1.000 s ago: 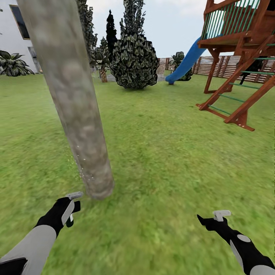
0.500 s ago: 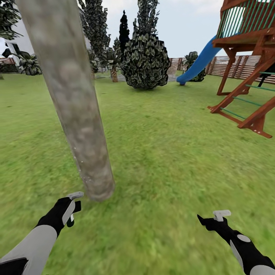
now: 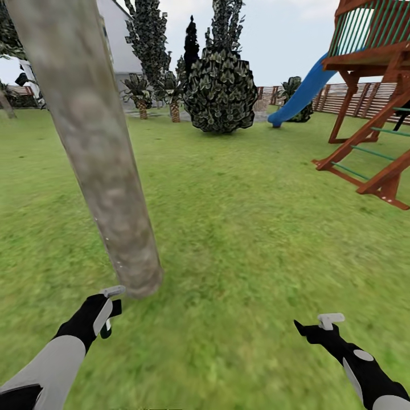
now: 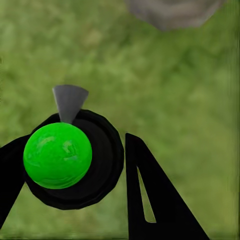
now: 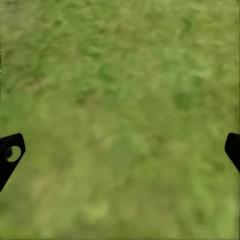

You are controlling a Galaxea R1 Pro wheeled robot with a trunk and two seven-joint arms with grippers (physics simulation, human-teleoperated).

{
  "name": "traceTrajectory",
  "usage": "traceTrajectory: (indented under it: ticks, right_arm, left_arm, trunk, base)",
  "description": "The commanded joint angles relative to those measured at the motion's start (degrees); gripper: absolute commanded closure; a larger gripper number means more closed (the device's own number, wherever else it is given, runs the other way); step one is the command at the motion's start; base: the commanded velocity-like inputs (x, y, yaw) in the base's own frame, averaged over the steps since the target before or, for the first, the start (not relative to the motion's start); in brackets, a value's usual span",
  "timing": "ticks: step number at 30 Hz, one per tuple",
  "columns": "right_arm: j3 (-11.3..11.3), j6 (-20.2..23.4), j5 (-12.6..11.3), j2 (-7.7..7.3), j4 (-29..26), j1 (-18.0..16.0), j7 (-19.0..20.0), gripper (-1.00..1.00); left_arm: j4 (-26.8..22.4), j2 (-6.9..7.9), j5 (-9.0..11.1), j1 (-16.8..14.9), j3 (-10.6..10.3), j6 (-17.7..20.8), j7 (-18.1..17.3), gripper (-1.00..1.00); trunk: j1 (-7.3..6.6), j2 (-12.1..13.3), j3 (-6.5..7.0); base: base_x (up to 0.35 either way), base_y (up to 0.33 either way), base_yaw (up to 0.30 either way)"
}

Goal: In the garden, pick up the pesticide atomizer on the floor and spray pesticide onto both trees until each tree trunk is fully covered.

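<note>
Left pincer (image 4: 75, 170) grips the upright atomizer (image 4: 70, 155), nozzle toward trunk (image 3: 97, 154).

Your left gripper (image 3: 105, 312) sits at the lower left of the head view, fingers clamped on something dark; your right gripper (image 3: 312, 330) at the lower right has its fingers spread wide.

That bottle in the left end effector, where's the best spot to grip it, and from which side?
Grip the bottle by its round dark body, below the green top, with fingers on opposite sides. Come from behind the grey nozzle, which points toward the trunk, leaving the spray path clear. The left end effector looks placed that way.
</note>
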Motion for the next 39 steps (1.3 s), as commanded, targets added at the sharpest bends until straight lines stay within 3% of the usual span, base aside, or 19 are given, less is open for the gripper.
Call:
traceTrajectory:
  ticks: [1, 8, 14, 17, 20, 22, 26, 28, 30, 32, 37, 39]
  right_arm:
    - [0.0, 0.0, 0.0, 0.0, 0.0, 0.0, 0.0, -1.0]
    - [0.0, 0.0, 0.1, 0.0, 0.0, 0.0, 0.0, -1.0]
    - [0.1, 0.0, 0.1, 0.25, 0.1, 0.0, 0.0, -1.0]
    - [0.1, 0.0, 0.1, 0.34, 0.2, 0.0, -0.1, -1.0]
    - [0.1, 0.0, 0.2, 0.35, 0.1, 0.0, -0.1, -1.0]
    - [0.1, 0.0, 0.1, 0.35, 0.1, 0.0, -0.1, -1.0]
    - [0.1, 0.0, 0.1, 0.35, 0.1, 0.0, -0.1, -1.0]
    - [0.1, 0.0, 0.1, 0.35, 0.1, 0.0, 0.0, -1.0]
    - [0.1, 0.1, 0.1, 0.33, 0.1, 0.0, 0.0, -1.0]
    - [0.1, 0.1, 0.1, 0.3, 0.1, 0.0, 0.0, -1.0]
    - [0.1, 0.1, 0.1, 0.32, 0.1, 0.0, 0.0, -1.0]
    - [0.1, 0.1, 0.1, 0.31, 0.1, 0.0, 0.0, -1.0]
  left_arm:
    - [0.0, 0.0, 0.0, 0.0, 0.0, 0.0, 0.0, 1.0]
    - [0.1, -0.08, 0.5, 0.0, 0.0, -0.3, -0.8, 1.0]
    - [-0.9, 0.21, 0.2, -0.1, -0.2, 0.4, -1.4, 1.0]
    - [-2.3, 0.7, 0.1, -0.9, -0.2, 6.5, -1.4, 1.0]
    - [-13.9, 0.78, 0.2, -0.3, -0.3, 13.1, -1.8, 1.0]
    - [-16.1, 0.79, 0.2, -0.4, -0.2, 17.6, -1.9, 1.0]
    - [-16.9, 0.84, 0.5, -1.0, 0.0, 19.7, -2.0, 1.0]
    - [-16.9, 0.8, 0.6, -1.1, -0.1, 19.8, -3.8, 1.0]
    - [-16.9, 1.01, 0.2, -1.4, -0.1, 19.8, -9.9, 1.0]
    - [-16.5, 1.17, 0.1, -3.5, -0.2, 20.4, -13.1, 1.0]
    - [-16.2, 1.27, 0.0, -8.8, -2.3, 24.7, -17.0, 1.0]
    - [-15.9, 1.42, -0.1, -10.7, -4.5, 25.8, -17.3, 1.0]
  trunk:
    - [0.0, 0.0, 0.0]
    - [0.0, 0.0, 0.0]
    - [0.0, 0.0, 0.0]
    - [0.0, 0.0, 0.0]
    - [0.0, 0.0, 0.0]
    - [0.0, 0.0, 0.0]
    - [0.0, 0.0, 0.0]
    - [0.0, 0.0, 0.0]
    - [0.0, 0.0, 0.0]
    - [0.0, 0.0, 0.0]
    - [0.0, 0.0, 0.0]
    - [0.0, 0.0, 0.0]
  base:
    - [0.0, -0.274, 0.268]
    - [0.045, -0.274, 0.212]
    - [0.035, -0.098, -0.145]
    - [0.001, -0.002, -0.014]
    - [-0.027, 0.0, -0.002]
    - [-0.236, 0.0, 0.0]
    - [-0.302, 0.0, 0.0]
    - [-0.083, 0.0, 0.0]
    - [-0.016, 0.0, 0.0]
    - [-0.004, 0.0, 0.0]
    - [0.0, 0.0, 0.0]
    - [0.0, 0.0, 0.0]
